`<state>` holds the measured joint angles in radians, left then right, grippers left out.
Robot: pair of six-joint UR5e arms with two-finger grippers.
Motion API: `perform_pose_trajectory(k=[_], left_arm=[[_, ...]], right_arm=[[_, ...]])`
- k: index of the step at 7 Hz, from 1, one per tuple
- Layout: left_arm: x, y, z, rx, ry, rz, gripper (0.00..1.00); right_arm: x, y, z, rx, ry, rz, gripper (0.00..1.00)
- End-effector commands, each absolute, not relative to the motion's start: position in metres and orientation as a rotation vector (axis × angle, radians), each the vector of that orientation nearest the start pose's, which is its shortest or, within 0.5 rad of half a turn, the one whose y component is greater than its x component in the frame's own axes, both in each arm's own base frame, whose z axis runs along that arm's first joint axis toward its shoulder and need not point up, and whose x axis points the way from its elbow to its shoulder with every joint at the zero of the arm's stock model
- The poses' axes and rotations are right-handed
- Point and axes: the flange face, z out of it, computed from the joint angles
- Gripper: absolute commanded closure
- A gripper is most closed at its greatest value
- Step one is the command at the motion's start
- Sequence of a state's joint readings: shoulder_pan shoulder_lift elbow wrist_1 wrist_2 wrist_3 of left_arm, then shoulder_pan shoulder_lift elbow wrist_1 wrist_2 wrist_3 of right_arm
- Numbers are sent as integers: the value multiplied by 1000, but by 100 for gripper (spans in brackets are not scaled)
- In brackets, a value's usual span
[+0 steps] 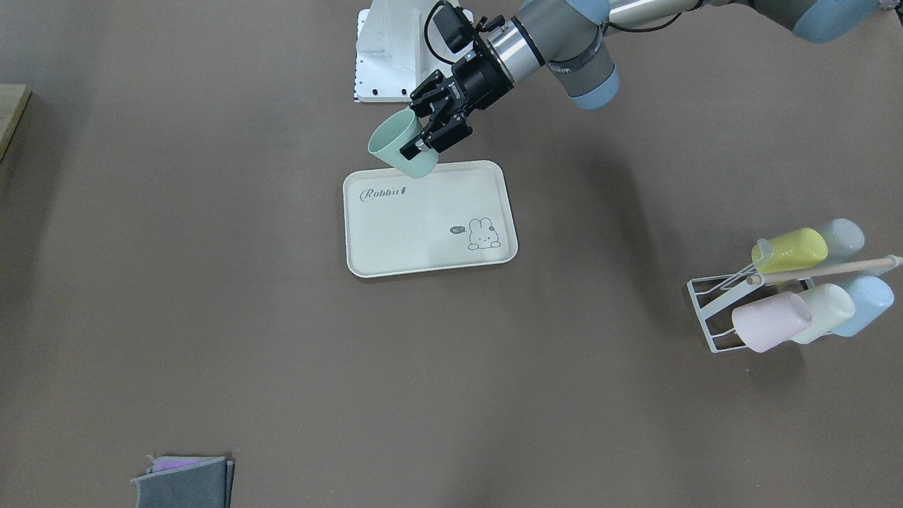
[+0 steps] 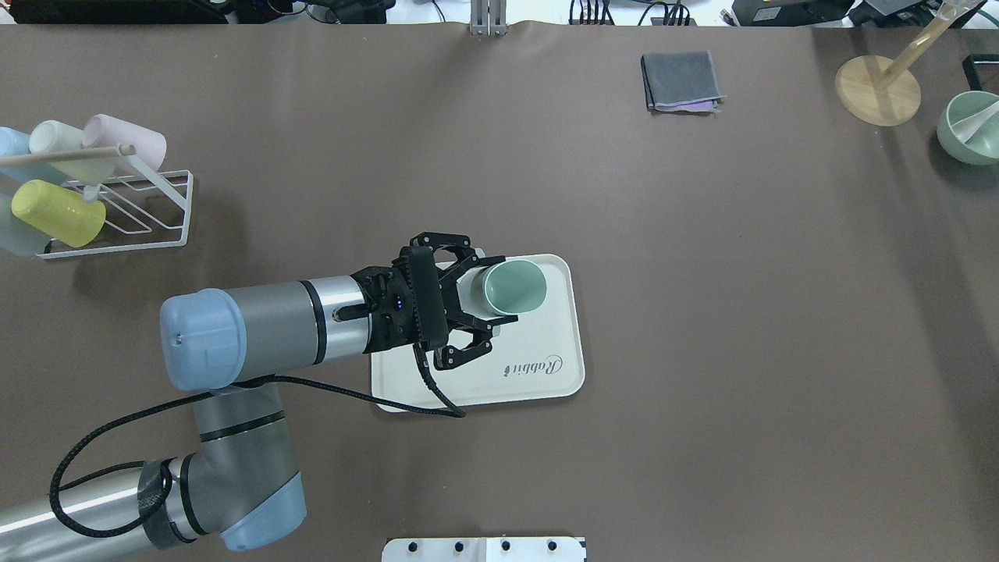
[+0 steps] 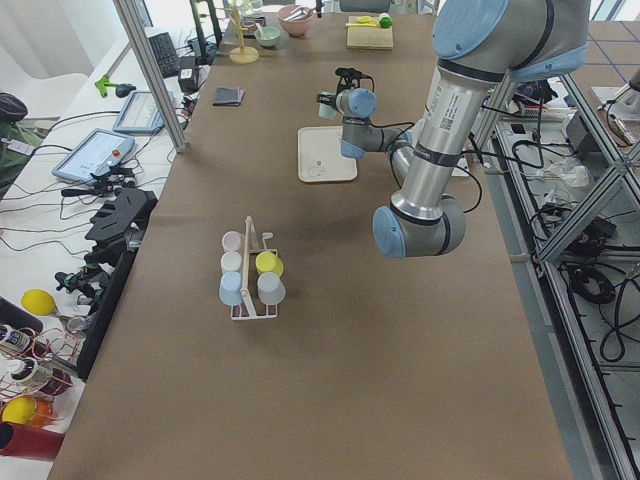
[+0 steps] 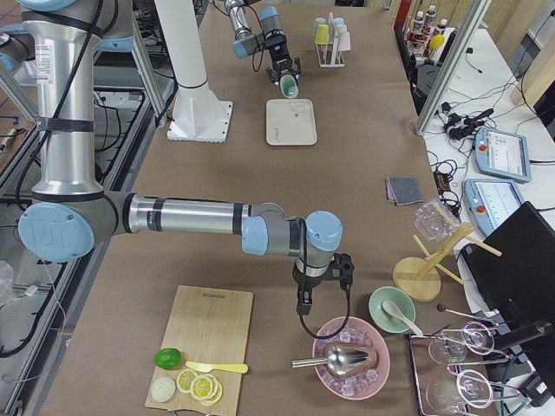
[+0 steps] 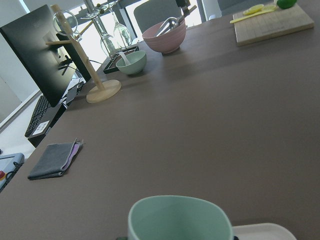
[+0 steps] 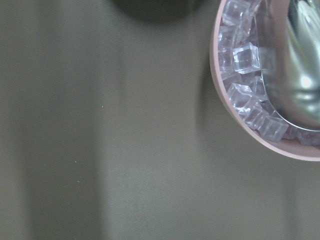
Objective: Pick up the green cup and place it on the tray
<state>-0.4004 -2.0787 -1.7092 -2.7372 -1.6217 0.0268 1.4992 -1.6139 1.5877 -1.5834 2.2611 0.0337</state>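
Note:
The green cup (image 1: 398,144) is held tilted, its mouth sideways, in my left gripper (image 1: 420,130), which is shut on it. The cup hangs well above the cream "Rabbit" tray (image 1: 430,226). From overhead the cup (image 2: 511,286) sits over the tray (image 2: 546,375) between the fingers of the left gripper (image 2: 499,287). Its rim fills the bottom of the left wrist view (image 5: 177,220). My right gripper (image 4: 303,305) shows only in the exterior right view, pointing down by a pink bowl; it is open.
A white wire rack (image 2: 156,203) with several pastel cups stands at the robot's far left. A folded grey cloth (image 2: 679,80), a wooden stand (image 2: 878,90) and a green bowl (image 2: 968,129) lie at the far right. The pink bowl of ice (image 6: 260,125) is under the right wrist.

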Motion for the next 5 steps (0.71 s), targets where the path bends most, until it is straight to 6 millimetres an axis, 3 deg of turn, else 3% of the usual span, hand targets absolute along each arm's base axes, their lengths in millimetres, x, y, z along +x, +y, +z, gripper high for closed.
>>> perform_pose_trajectory(k=[1, 3, 5], left_arm=[[502, -349, 183, 1573, 1200, 799, 53], [530, -358, 236, 1594, 1230, 782, 53], [534, -360, 253, 1574, 1276, 741, 53]], right_arm=[[35, -475, 677, -71, -687, -26, 0], [34, -475, 678, -73, -687, -27, 0], [34, -475, 678, -73, -686, -27, 0]])
